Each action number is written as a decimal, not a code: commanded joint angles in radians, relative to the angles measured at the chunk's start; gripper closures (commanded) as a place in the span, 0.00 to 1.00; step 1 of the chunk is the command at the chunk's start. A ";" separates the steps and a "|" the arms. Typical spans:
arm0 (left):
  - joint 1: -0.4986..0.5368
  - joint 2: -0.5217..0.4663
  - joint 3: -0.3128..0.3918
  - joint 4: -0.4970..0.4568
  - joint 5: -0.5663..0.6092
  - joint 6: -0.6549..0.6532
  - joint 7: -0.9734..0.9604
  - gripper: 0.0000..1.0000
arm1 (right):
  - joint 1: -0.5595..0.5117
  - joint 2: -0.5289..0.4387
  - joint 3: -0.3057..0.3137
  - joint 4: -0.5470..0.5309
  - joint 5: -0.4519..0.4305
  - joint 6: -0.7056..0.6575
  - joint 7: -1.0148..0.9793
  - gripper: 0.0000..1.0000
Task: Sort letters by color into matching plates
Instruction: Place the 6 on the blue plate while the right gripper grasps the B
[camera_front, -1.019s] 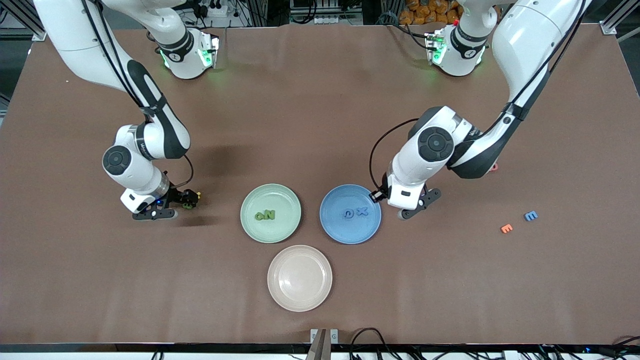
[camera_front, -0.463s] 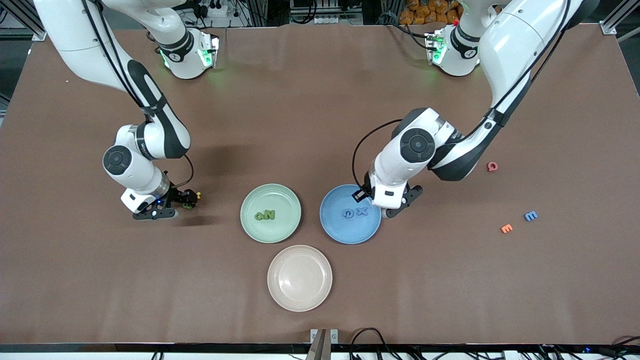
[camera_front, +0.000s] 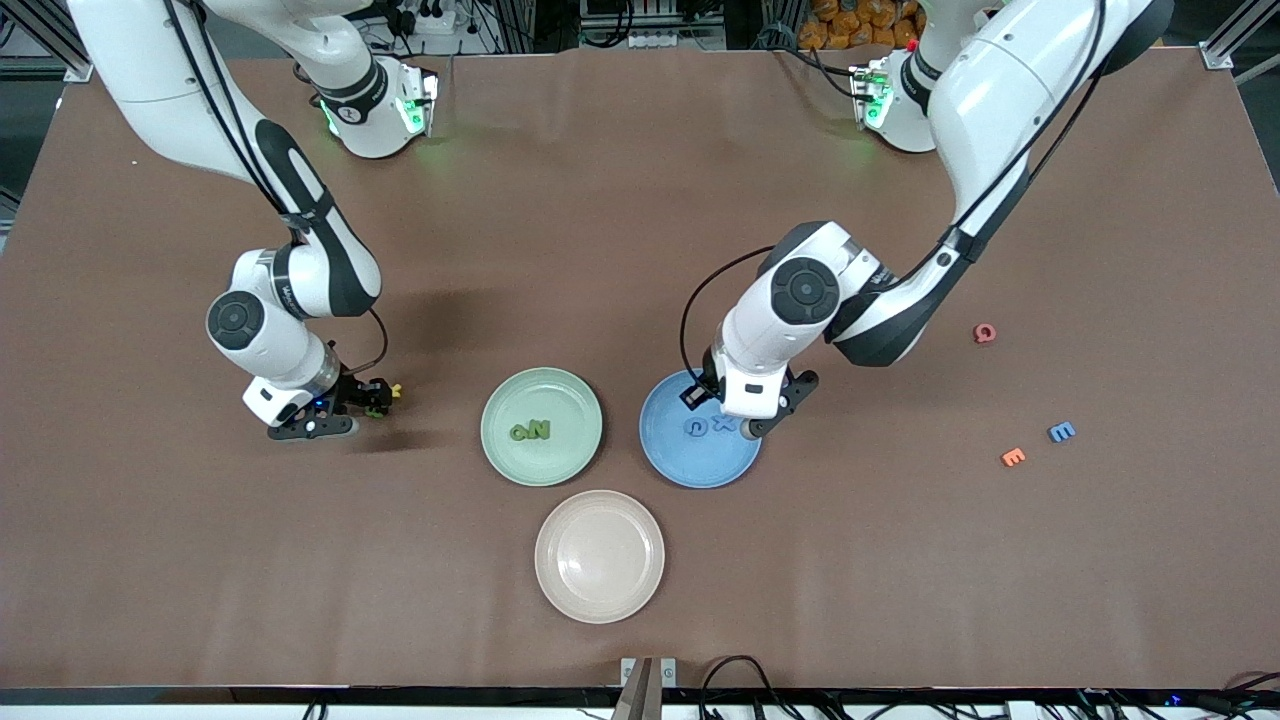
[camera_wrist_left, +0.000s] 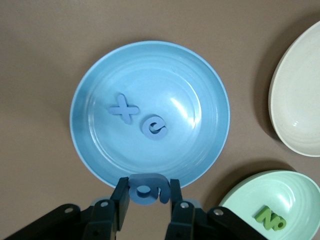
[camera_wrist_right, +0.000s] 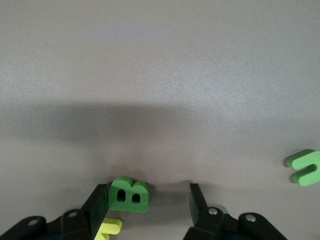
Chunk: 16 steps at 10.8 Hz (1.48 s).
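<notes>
Brown bench (camera_front: 600, 250) surface, matte, well lit. Left claw (camera_wrist_left: 148, 201) grips a blue letter (camera_wrist_left: 147, 188) over the blue plate's (camera_wrist_left: 95, 165) rim. Advise carrying it inward above the two blue letters (camera_wrist_left: 141, 117) before release. Right claw (camera_wrist_right: 149, 206), toward the right arm's end of the bench, stands part open around a green letter (camera_wrist_right: 129, 194), which touches one finger; centre it before closing, clear of the yellow letter (camera_wrist_right: 108, 229). Green plate (camera_front: 500, 450) holds two green letters (camera_front: 530, 431).
</notes>
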 joint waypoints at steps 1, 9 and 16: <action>-0.124 0.008 0.120 0.046 -0.016 0.004 -0.019 0.00 | -0.021 -0.016 0.018 -0.019 -0.018 0.011 -0.012 0.34; -0.064 -0.018 0.127 0.030 -0.004 -0.124 0.227 0.00 | -0.020 -0.011 0.018 -0.016 -0.017 0.013 -0.012 0.60; 0.117 -0.137 0.127 -0.105 0.007 -0.212 0.466 0.00 | -0.015 -0.002 0.018 -0.013 -0.014 0.036 -0.010 0.73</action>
